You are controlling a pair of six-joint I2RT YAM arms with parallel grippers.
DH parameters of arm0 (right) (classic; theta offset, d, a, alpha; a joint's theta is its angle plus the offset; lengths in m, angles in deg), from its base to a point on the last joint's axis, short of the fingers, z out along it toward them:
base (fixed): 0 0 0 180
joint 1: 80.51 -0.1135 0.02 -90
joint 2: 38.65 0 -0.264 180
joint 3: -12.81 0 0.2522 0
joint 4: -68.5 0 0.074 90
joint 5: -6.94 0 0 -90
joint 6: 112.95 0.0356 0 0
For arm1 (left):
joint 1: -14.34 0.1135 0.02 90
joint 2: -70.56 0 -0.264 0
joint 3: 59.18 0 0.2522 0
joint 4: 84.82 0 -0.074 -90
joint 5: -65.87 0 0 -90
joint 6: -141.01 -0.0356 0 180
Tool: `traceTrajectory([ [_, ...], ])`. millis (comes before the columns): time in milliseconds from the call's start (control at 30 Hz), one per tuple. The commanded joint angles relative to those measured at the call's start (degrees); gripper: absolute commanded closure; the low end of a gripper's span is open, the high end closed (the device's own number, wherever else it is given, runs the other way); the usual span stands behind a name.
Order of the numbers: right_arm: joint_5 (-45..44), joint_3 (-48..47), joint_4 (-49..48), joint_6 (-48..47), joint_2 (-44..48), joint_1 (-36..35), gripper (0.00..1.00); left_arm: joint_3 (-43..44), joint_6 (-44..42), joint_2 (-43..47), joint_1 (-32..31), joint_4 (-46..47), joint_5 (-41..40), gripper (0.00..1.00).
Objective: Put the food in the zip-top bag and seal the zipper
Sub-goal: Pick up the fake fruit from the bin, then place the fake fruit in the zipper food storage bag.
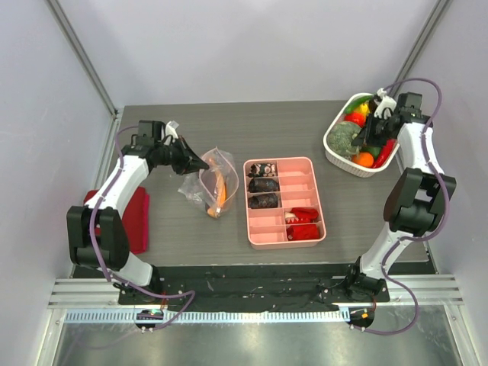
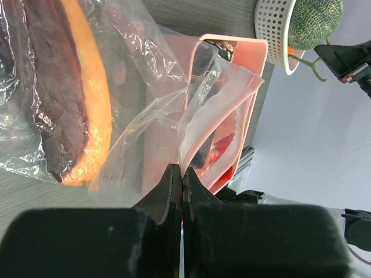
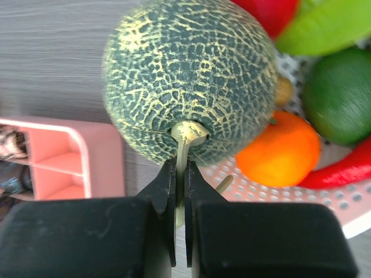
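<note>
The clear zip-top bag (image 1: 207, 181) lies left of centre with an orange and dark food piece (image 1: 220, 195) inside. My left gripper (image 1: 200, 164) is shut on the bag's thin edge (image 2: 184, 152) and holds the mouth up. The orange and dark piece (image 2: 87, 87) shows through the plastic. I cannot make out the zipper's slider. My right gripper (image 1: 364, 138) is over the white basket (image 1: 332, 149) at the far right. It is shut on the pale stem (image 3: 183, 152) of a netted green melon (image 3: 191, 81), also seen from above (image 1: 345, 137).
A pink compartment tray (image 1: 248, 207) with dark lumps and red pieces sits mid-table, also in the wrist views (image 2: 243, 49) (image 3: 87, 153). The basket (image 3: 301, 191) holds an orange (image 3: 278, 153), a red chili (image 3: 342, 171) and green pieces (image 3: 342, 98). A red cloth (image 1: 136, 217) lies at left.
</note>
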Motion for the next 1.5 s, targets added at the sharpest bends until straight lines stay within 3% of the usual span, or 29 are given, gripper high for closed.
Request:
traceTrajectory([
  [0,12.4,-5.9,-2.8,-1.4,8.9,-2.4,0.99,1.4,1.4,0.3,0.4,3.0,1.4,1.00],
  [133,22.4,-6.2,-4.4,2.2,12.4,-7.2,0.99,1.9,1.3,0.1,0.4,2.7,1.3,1.00],
  [267,27.2,-3.3,-11.2,11.5,16.0,-14.9,0.99,2.6,1.0,-0.9,0.4,1.9,1.4,1.00],
  [467,30.1,0.7,-26.7,23.3,17.7,-29.0,0.99,3.1,1.0,-1.5,0.3,2.2,2.4,1.00],
  [700,31.4,3.9,-33.2,24.2,14.5,-40.6,0.99,3.1,0.9,-1.6,0.4,2.2,3.3,1.00],
  [1000,31.1,7.7,-30.5,18.6,9.2,-45.7,0.99,3.5,0.6,-1.3,0.4,1.5,4.0,1.00],
  [1467,17.3,8.6,-13.5,8.7,5.2,-46.1,0.99,2.9,1.1,-1.2,1.0,1.2,5.8,1.00],
])
